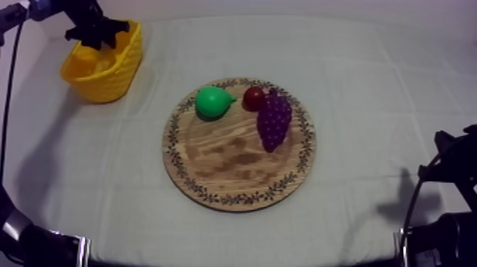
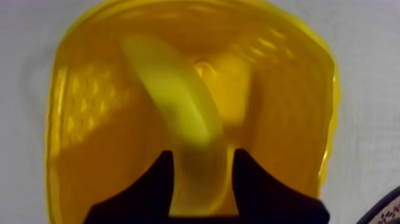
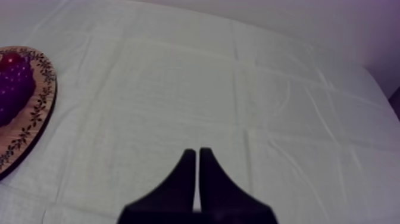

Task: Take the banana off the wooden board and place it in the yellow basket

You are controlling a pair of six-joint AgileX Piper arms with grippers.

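Yellow basket [image 1: 106,84] stands at the far left corner of the counter [image 1: 369,106]. The left jaws hang over it, part open around one end of the banana [image 2: 172,89]. Step in hand: placement. Next move, by judgement: draw the jaws back from the basket. The banana's long axis runs from the jaws down into the basket, far end lowest. Right jaws are pressed together near the right edge.
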